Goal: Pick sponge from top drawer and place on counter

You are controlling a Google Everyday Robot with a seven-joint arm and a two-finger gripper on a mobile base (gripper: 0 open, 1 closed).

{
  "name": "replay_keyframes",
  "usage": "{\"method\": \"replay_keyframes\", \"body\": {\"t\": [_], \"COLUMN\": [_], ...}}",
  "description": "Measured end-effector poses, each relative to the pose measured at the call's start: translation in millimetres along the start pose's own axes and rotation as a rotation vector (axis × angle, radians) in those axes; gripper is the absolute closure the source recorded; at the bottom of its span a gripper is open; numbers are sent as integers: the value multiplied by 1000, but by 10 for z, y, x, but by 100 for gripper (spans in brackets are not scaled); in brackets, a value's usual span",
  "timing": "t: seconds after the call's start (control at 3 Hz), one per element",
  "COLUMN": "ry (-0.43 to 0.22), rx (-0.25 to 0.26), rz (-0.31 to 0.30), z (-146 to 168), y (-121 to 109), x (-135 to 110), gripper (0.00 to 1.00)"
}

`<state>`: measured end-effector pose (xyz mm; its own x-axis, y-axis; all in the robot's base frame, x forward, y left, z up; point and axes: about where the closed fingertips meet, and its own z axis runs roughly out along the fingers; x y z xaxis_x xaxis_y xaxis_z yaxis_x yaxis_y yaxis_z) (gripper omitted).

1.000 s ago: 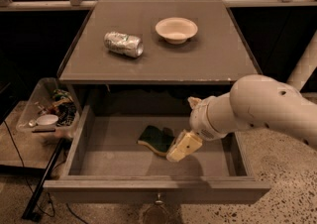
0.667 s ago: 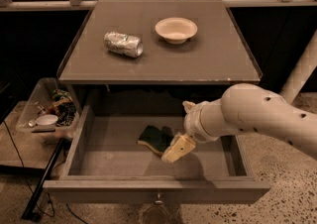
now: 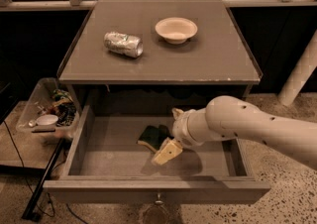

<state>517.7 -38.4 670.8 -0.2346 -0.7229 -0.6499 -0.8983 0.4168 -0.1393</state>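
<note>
The top drawer (image 3: 114, 161) is pulled out below the counter (image 3: 208, 57). The sponge (image 3: 151, 136), dark green over yellow foam, lies on the drawer floor near the middle. My gripper (image 3: 171, 134) reaches into the drawer from the right on a white arm. It is open, with one cream finger (image 3: 167, 152) in front of the sponge's right end and the other (image 3: 177, 114) behind it. The fingers stand right beside the sponge; I cannot tell whether they touch it.
A crushed silver can (image 3: 123, 44) and a cream bowl (image 3: 176, 29) sit on the counter. A clear plastic bin (image 3: 47, 111) of clutter stands left of the drawer. The drawer's knob (image 3: 158, 199) is on its front panel. A white post (image 3: 299, 74) stands at the right.
The arm has moved left inside the drawer, bringing the gripper up to the sponge's right end. The sponge has not moved.
</note>
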Motion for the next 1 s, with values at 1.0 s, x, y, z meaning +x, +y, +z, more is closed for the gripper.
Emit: {"method": "replay_keyframes", "body": {"t": [1.0], "ry": [1], "rx": [45], "rz": [55], "z": [636], "y": [47], "x": [178], "gripper": [0]}}
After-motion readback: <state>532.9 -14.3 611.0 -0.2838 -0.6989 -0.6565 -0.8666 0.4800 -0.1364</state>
